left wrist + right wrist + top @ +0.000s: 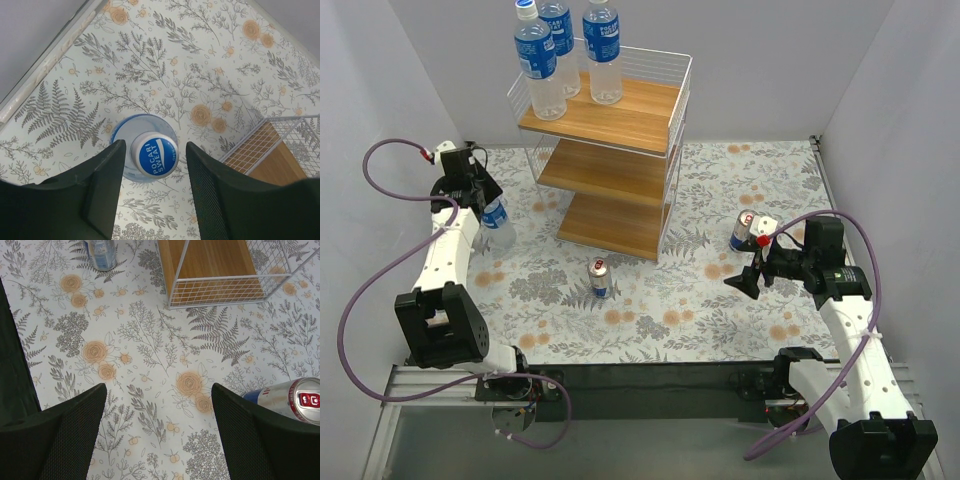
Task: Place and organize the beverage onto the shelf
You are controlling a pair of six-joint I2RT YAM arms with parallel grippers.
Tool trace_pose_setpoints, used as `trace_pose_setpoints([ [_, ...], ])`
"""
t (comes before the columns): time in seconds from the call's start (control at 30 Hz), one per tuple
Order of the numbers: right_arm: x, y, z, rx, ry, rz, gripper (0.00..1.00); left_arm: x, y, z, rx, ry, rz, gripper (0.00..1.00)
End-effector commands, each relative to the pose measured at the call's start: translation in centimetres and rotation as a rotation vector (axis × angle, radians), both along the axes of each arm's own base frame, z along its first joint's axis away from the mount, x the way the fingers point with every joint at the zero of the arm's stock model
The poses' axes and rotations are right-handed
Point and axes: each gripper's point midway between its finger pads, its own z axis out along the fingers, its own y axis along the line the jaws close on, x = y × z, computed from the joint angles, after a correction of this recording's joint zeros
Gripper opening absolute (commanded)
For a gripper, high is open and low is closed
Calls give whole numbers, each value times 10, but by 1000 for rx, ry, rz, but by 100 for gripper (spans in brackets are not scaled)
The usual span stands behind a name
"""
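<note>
Three clear bottles with blue labels point(542, 75) stand on the top board of the white wire shelf point(620, 135). A fourth bottle point(154, 156) stands on the floral mat left of the shelf. My left gripper point(155, 144) straddles its blue cap from above, jaws open, with a gap on each side of the cap. One slim can point(599, 278) stands in front of the shelf. Another can point(290, 397) stands just beyond my right gripper point(159, 387), which hangs open over bare mat with nothing between its fingers.
The shelf's corner point(272, 152) lies close to the right of the left gripper. The shelf's lowest board point(215, 270) and the can in front of it show ahead of the right gripper. Grey walls enclose the mat on three sides.
</note>
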Motion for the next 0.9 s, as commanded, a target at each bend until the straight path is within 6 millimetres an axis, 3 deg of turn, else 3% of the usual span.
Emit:
trace_pose_setpoints([
  [0.0,-1,2,1,4,-21,12,91,10,9,30,51,-64,5,49],
  [0.13,-1,2,1,6,-17,12,91,10,6,26,54,-56,-15,46],
  [0.37,0,2,2,3,-20,10,91,10,5,22,70,-41,-48,33],
  [0.77,-1,4,7,16,-27,22,91,-11,-5,2,56,0,-91,33],
  [0.8,-1,4,7,17,-26,23,91,-11,-6,2,55,-2,-101,29],
  [0.83,-2,4,7,19,-23,25,91,-11,-9,5,56,-10,-119,13],
  [0.87,-2,5,8,22,-26,29,91,-12,-10,5,58,-11,-121,5],
])
